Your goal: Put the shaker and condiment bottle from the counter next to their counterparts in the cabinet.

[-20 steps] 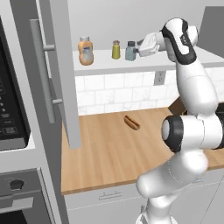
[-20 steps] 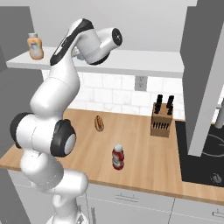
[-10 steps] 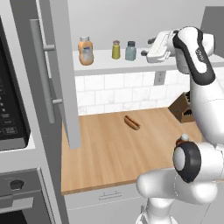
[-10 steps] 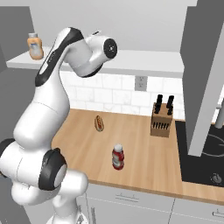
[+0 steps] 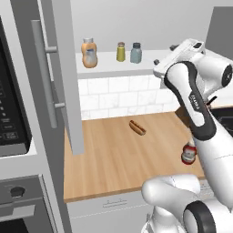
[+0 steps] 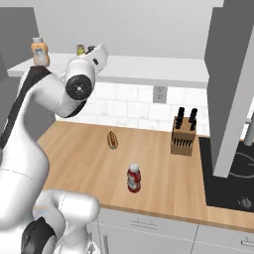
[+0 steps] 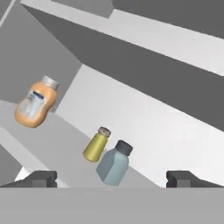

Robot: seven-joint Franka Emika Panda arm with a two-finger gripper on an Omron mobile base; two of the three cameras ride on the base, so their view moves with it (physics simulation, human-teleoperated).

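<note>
The claw [image 7: 111, 178] stood spread wide with nothing between its tips, looking at the cabinet shelf [image 5: 150, 63] from just off its front edge. The blue-grey shaker [image 5: 136, 53] already stood on that shelf, close beside the yellow-green shaker [image 5: 120, 51] at its 9 o'clock in the left base view, with the orange bottle [image 5: 89, 53] farther along at 9 o'clock, near the open cabinet door [image 5: 68, 77]. The red condiment bottle [image 6: 133, 177] was upright on the counter [image 6: 79, 149], at about 5 o'clock from the hot dog [image 6: 112, 139] and 8 o'clock from the knife block [image 6: 183, 135] in the right base view. The likeliest trouble was the hand, near the shakers, clipping the blue-grey one as it moved off and toppling it into its neighbour. The bottle stood towards the counter's front, so a crooked approach could have knocked it over or off the edge. Carrying it up to the orange bottle meant passing the two shakers and the door, either of which the arm might have struck.
</note>
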